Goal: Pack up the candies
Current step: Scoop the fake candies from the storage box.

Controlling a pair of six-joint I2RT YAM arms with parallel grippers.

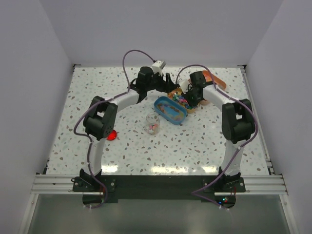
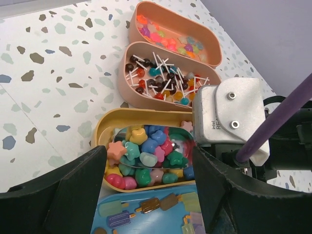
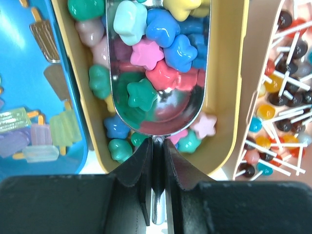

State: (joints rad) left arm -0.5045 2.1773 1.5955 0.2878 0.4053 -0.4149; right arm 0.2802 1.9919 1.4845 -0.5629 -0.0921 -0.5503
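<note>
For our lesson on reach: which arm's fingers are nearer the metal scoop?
Right. The right fingers clamp the scoop by its handle; the left fingers hang open above the yellow tin, not touching the scoop.

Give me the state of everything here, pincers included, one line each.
scoop: loaded with star candies, in the yellow tin.
right pincer: shut on the scoop.
left pincer: open, empty.
yellow tin: open, nearly full.
lollipop tin: open.
jar: uncapped, partly filled.
red lid: off, on the table.
</note>
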